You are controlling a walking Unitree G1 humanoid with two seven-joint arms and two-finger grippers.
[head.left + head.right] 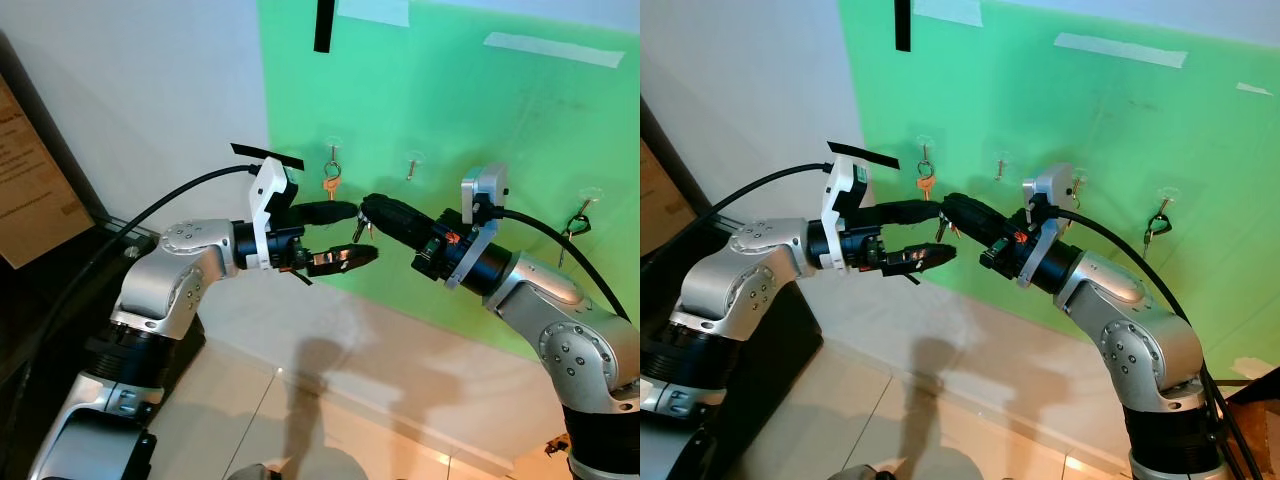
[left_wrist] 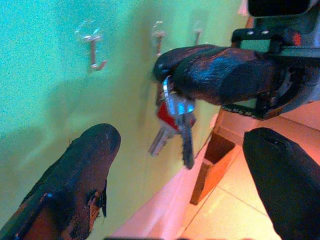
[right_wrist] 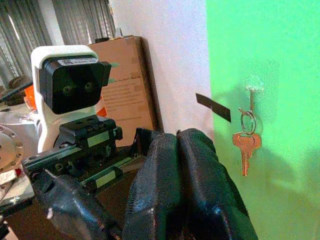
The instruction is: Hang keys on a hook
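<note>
I've got the right gripper [image 2: 172, 75] pinched shut on the ring of the keys [image 2: 176, 125], just off the green wall [image 1: 520, 120]. Left gripper [image 1: 340, 235] gapes wide around them, empty. Bunch looks light, rigid, slick and swings freely; I'd keep the hold on the ring.

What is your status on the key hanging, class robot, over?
Right end effector shut on silver-and-red key bunch. Left end effector open beside it. Empty clear wall hook ahead, nothing blocking.

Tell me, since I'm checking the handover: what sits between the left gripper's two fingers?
The keys, hanging from the shut right gripper, sit in the gap of the open left gripper, touching neither finger, in the left wrist view.
</note>
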